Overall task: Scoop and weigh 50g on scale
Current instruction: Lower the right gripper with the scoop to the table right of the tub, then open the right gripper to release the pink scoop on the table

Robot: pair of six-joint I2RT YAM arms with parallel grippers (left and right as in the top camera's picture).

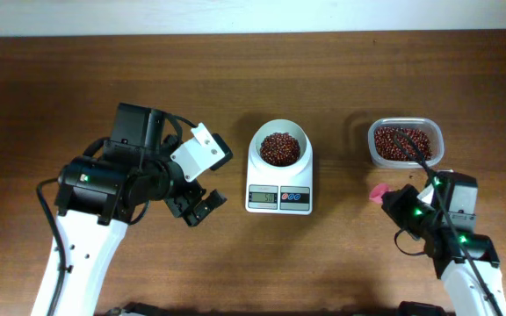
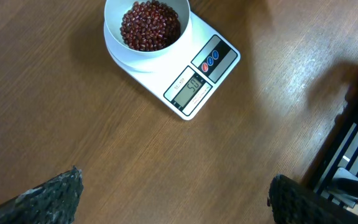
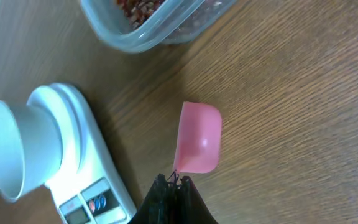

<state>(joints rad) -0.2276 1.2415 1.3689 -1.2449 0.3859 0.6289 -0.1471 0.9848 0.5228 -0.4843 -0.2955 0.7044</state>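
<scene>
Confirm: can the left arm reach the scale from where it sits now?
Probably yes. The left gripper is open and empty just beside the scale, with only bare wooden table between them; nothing blocks the way.

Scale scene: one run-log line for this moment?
scale: beans in bowl | tub: right of scale | left gripper: open, empty | right gripper: shut on pink scoop

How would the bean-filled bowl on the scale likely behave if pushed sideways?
The bowl looks tall and narrow-based in the right wrist view, so it would probably tip or slide off the scale rather than stay put. The beans sit low inside, likely steadying it somewhat. Being loose, they would probably spill if it tilts.
</scene>
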